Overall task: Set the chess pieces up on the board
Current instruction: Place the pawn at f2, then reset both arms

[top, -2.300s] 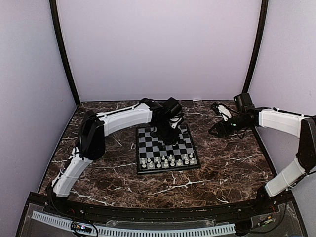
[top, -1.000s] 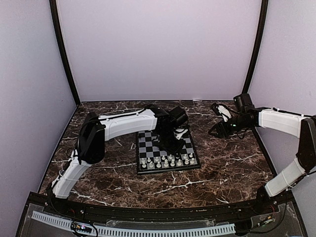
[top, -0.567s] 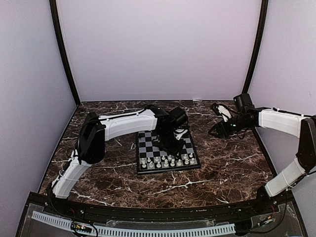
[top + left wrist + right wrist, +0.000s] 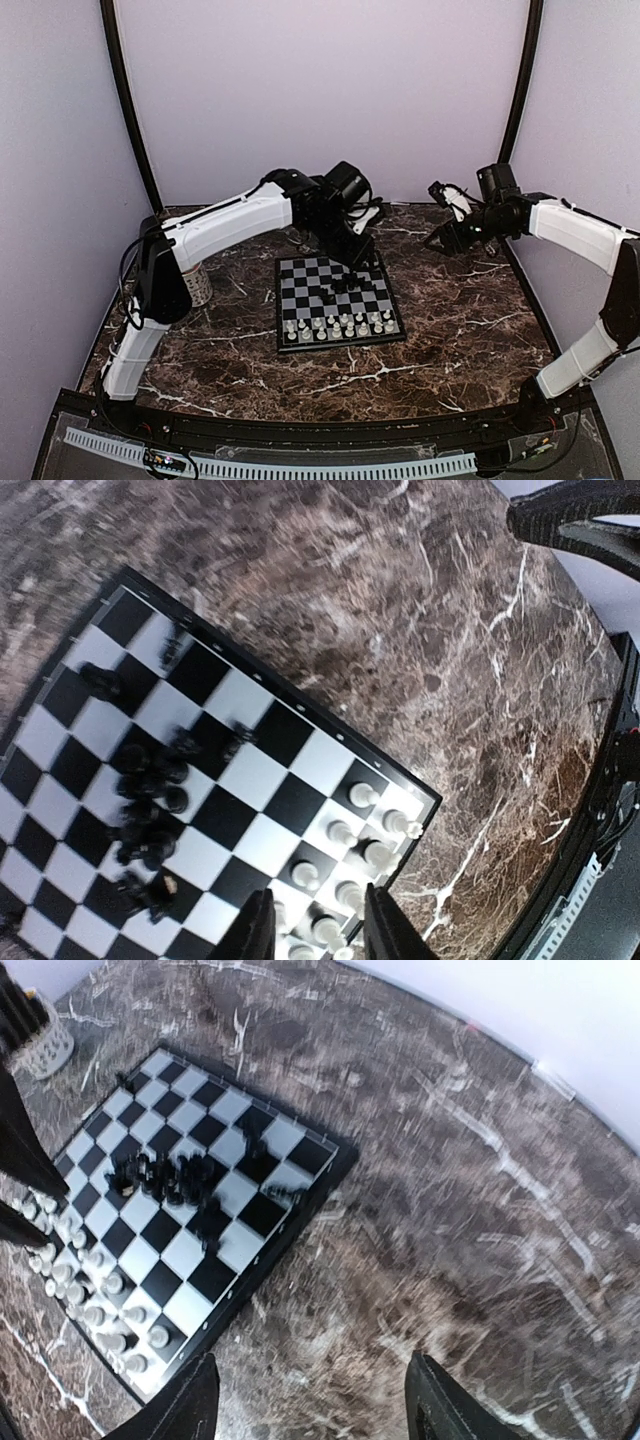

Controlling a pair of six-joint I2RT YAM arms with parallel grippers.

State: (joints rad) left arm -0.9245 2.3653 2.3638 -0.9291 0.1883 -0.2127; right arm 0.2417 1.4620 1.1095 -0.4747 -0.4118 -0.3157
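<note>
Though empty, left pincer (image 4: 318, 900) slightly agape.

The board (image 4: 300, 282) lies mid-table. Two rows of pieces (image 4: 335, 325) stand along its six o'clock edge, and a loose cluster of pieces (image 4: 345, 286) sits on the squares just past its centre toward twelve o'clock. A cup (image 4: 198, 285) stands on the table (image 4: 450, 330) at nine o'clock of the board, well apart from it
</note>
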